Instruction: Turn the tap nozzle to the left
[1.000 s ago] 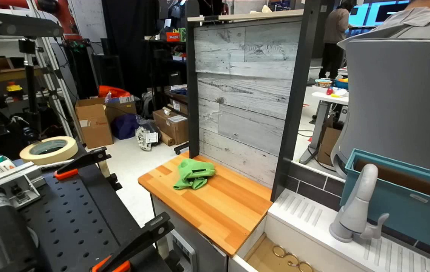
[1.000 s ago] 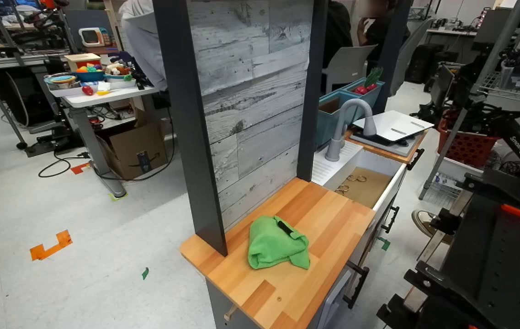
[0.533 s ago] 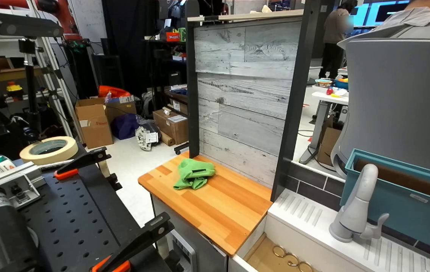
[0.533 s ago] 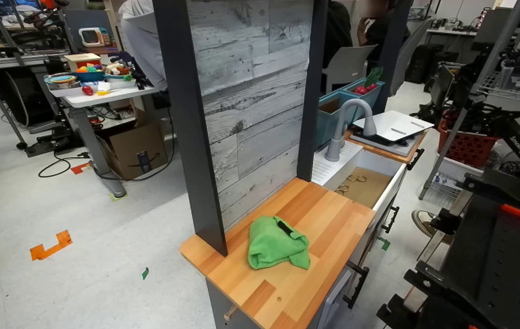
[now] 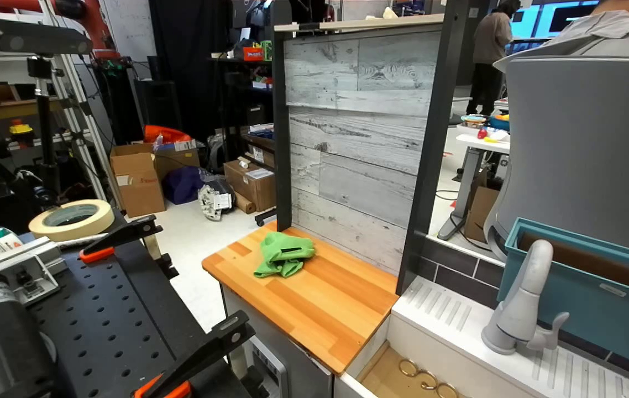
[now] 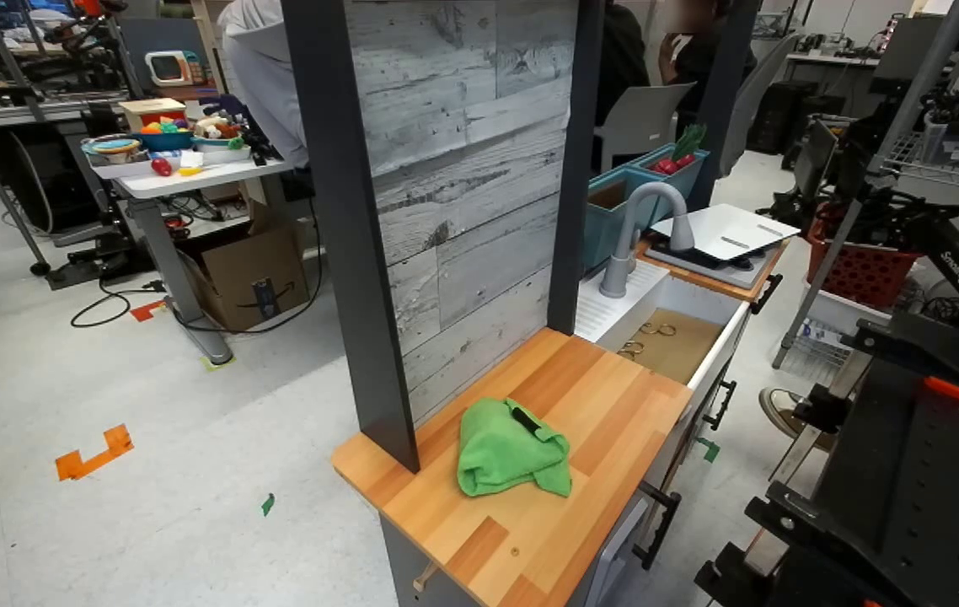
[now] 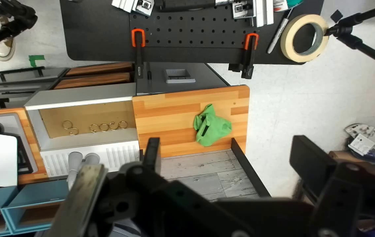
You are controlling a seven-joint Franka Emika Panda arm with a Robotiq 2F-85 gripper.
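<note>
Currently, the gripper (image 7: 227, 146) shows only in the wrist view, its fingers (image 7: 311, 158) spread wide with nothing held between them. The tap (image 5: 522, 298), pale grey and curved, stands upright on the white ledge (image 5: 439, 303) beside the sink (image 5: 439, 354), just in front of a teal box (image 5: 596, 309). In the wrist view it lies left of the fingers, seemingly part covered by the gripper's metal bracket (image 7: 78, 200). That cover is probably the first hazard: with the tap part hidden and neither exterior view showing the gripper, height and reach could easily be misjudged, and a finger might strike the tap's top. A dark post (image 5: 432, 149) rises between the wood counter (image 5: 342, 309) and the sink, so a low sideways approach could clip it. Reaching too deep could jam a finger against the box; reaching too low could catch the small lever (image 5: 556, 331) instead. Pushing close to the base would likely give poor leverage, and a hard shove might tilt the tap rather than turn it. Left also depends on where one stands, so a swing judged from the wrong viewpoint could send the tap the opposite way.
</note>
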